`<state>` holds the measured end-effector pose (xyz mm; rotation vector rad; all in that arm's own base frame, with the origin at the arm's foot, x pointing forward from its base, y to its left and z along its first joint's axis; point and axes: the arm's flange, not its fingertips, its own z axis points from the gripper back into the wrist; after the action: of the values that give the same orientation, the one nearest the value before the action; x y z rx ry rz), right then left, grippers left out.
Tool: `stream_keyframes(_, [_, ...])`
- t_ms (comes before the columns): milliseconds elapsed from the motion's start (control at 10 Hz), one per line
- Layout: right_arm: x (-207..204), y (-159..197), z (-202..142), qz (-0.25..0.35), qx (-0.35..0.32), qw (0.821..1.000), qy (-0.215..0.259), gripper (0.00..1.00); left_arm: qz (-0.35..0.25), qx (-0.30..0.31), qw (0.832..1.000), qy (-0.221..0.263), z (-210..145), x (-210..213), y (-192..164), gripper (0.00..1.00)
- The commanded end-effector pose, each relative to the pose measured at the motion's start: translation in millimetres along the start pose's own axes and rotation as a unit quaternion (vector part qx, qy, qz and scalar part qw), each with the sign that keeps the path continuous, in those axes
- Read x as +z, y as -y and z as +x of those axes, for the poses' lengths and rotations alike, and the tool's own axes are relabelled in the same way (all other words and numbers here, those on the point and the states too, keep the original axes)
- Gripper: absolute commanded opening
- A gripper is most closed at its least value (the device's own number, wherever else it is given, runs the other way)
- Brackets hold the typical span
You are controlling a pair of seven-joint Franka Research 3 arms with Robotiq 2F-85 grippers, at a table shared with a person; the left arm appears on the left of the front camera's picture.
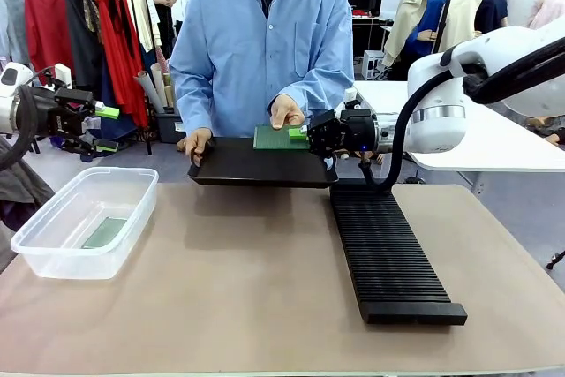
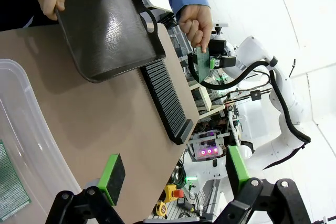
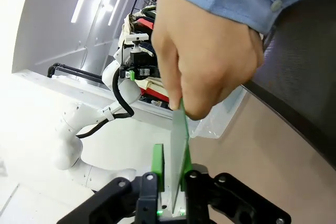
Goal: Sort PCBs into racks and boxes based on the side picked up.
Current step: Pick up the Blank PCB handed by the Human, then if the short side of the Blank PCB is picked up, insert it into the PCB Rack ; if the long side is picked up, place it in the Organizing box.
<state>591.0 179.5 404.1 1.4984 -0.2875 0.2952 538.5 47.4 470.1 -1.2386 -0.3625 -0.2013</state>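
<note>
My right gripper [image 3: 172, 166] pinched one edge of a PCB [image 3: 178, 135]. The board stood edge-on between my green pads, and the person's hand [image 3: 205, 51] held its other end above the black tray [image 1: 256, 165]. My left gripper [image 2: 174, 174] hung with jaws wide apart near the clear box [image 1: 53, 218], where a second PCB [image 1: 104, 233] lay flat on the bottom.

The person [image 1: 265, 50] is wearing a light blue collared shirt [image 1: 238, 59] with a chest pocket and buttoned cuffs, while the white, rounded right arm [image 1: 450, 77] is trailing a black cable [image 1: 397, 134] and the black left gripper [image 2: 173, 174] is showing green pads [image 2: 112, 178].
</note>
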Motion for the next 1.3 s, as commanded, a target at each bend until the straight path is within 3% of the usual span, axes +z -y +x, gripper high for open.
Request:
stream_keyframes(0, [-7.6, -2.4, 10.2, -0.004, -0.013, 1.000, -0.018, 0.00, 0.002, 0.003, 1.000, 0.000, 0.9, 1.1, 1.1, 1.00])
stream_keyframes(400, [-28.7, 4.7, 16.4, -0.024, -0.038, 0.996, -0.075, 0.00, 0.002, 0.003, 1.000, 0.000, 0.9, 1.1, 1.1, 1.00])
stream_keyframes(500, [-10.8, 2.7, 3.6, -0.012, -0.029, 0.999, -0.030, 0.00, 0.002, 0.003, 1.000, 0.000, 0.9, 1.1, 1.1, 1.00])
stream_keyframes(1200, [-10.8, 2.7, 3.6, -0.012, -0.029, 0.999, -0.030, 0.00, 0.002, 0.003, 1.000, 0.000, 0.9, 1.1, 1.1, 1.00])
